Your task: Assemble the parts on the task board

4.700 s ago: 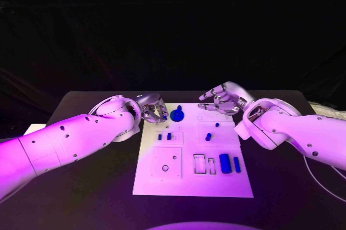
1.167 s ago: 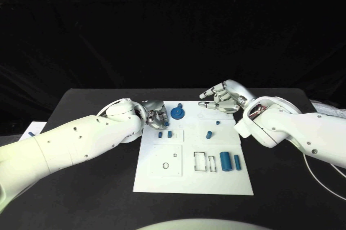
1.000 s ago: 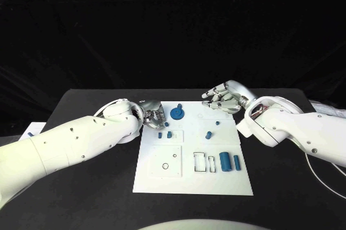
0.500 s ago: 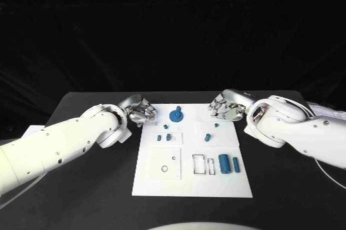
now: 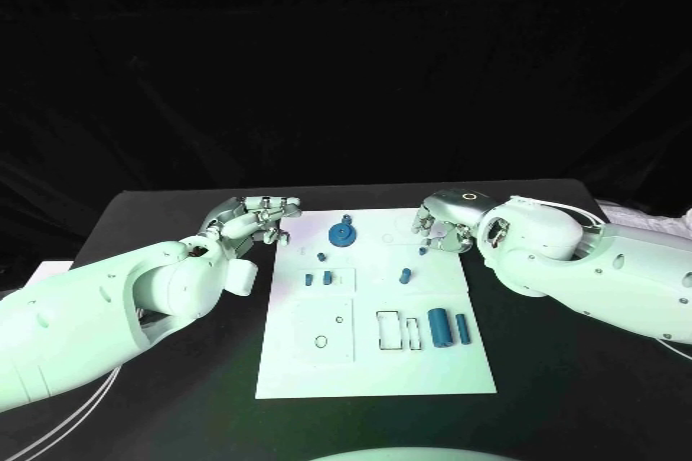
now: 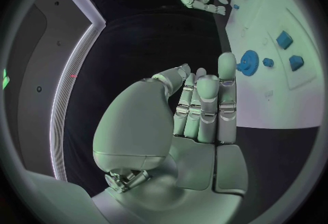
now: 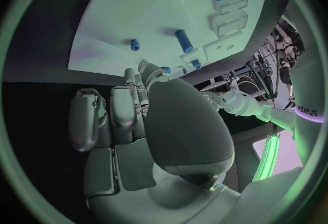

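Hovering with fingers mostly closed and holding nothing, the left hand [image 5: 257, 219] and right hand [image 5: 444, 227] are flanking the task board [image 5: 378, 361] at the tabletop's far edge; I judge a careless descent is risking knocking the blue gear [image 5: 343, 233] or nearby parts [image 5: 404, 275] loose.

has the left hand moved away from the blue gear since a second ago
Yes. The left hand has pulled back off the task board onto the black table beside its far left corner, leaving the blue gear uncovered on the board.
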`<state>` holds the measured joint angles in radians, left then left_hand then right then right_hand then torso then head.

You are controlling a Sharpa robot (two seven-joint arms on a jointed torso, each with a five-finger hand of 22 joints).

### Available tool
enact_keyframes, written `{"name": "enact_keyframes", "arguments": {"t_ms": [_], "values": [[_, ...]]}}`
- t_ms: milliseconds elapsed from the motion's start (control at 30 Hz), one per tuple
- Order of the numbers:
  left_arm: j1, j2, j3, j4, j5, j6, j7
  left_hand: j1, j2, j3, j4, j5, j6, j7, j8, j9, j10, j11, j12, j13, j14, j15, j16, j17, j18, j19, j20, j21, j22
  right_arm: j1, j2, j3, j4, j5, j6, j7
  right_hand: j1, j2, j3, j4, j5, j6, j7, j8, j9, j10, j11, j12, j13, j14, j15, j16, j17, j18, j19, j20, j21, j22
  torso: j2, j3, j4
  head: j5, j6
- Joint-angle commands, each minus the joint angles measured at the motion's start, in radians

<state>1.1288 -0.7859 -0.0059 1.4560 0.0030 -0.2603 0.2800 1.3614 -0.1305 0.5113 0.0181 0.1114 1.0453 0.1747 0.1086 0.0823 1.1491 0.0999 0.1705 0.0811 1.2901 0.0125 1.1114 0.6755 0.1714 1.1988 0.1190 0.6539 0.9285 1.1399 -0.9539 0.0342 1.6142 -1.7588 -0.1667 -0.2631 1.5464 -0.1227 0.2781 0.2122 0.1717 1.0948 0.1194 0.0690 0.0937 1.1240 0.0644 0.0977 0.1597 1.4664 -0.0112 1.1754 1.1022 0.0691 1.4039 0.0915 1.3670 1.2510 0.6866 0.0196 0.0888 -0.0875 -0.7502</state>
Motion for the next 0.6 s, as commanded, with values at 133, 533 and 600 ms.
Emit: {"name": "enact_keyframes", "arguments": {"t_ms": [133,533,600], "values": [[-0.004,-0.019,0.000,0.037,0.195,0.017,0.103,-0.006,0.006,-0.011,-0.004,0.000,0.008,-0.002,0.008,-0.002,0.005,-0.002,0.012,0.002,-0.011,0.001,-0.007,-0.006,0.011,-0.008,-0.003,-0.013,-0.008,-0.004,0.006,0.000,0.002,-0.114,0.109,-0.049,-0.013,-0.019,0.017,0.000,-0.016,0.000,-0.011,-0.005,-0.002,-0.002,-0.009,-0.012,-0.024,0.031,-0.014,-0.005,-0.004,0.002,-0.001,-0.010,-0.001,-0.003,0.002,-0.0009,-0.0020,-0.003,-0.002],[-0.005,-0.036,0.000,0.062,0.200,-0.008,0.134,-0.012,0.010,-0.031,-0.003,-0.001,0.011,-0.005,0.016,-0.003,0.006,-0.005,0.026,0.004,-0.012,-0.001,-0.006,-0.012,0.011,-0.004,-0.005,-0.021,-0.014,-0.009,0.020,-0.001,-0.009,-0.118,0.135,-0.041,-0.023,-0.021,0.033,-0.001,-0.035,0.002,-0.014,-0.004,-0.003,-0.002,-0.011,-0.016,-0.047,0.033,-0.016,-0.004,-0.005,0.003,0.000,-0.014,-0.003,-0.005,0.001,-0.0016,-0.0013,-0.006,-0.005],[-0.006,-0.037,0.000,0.064,0.200,-0.007,0.134,-0.012,0.010,-0.031,-0.003,-0.001,0.011,-0.005,0.016,-0.003,0.006,-0.005,0.026,0.004,-0.012,-0.001,-0.006,-0.012,0.011,-0.004,-0.005,-0.021,-0.014,-0.012,0.025,-0.002,-0.014,-0.117,0.135,-0.039,-0.023,-0.020,0.035,-0.002,-0.035,0.003,-0.015,-0.004,-0.003,-0.002,-0.011,-0.016,-0.049,0.033,-0.016,-0.005,-0.006,0.003,-0.001,-0.014,-0.004,-0.006,0.001,-0.0015,-0.0010,-0.006,-0.005]]}}
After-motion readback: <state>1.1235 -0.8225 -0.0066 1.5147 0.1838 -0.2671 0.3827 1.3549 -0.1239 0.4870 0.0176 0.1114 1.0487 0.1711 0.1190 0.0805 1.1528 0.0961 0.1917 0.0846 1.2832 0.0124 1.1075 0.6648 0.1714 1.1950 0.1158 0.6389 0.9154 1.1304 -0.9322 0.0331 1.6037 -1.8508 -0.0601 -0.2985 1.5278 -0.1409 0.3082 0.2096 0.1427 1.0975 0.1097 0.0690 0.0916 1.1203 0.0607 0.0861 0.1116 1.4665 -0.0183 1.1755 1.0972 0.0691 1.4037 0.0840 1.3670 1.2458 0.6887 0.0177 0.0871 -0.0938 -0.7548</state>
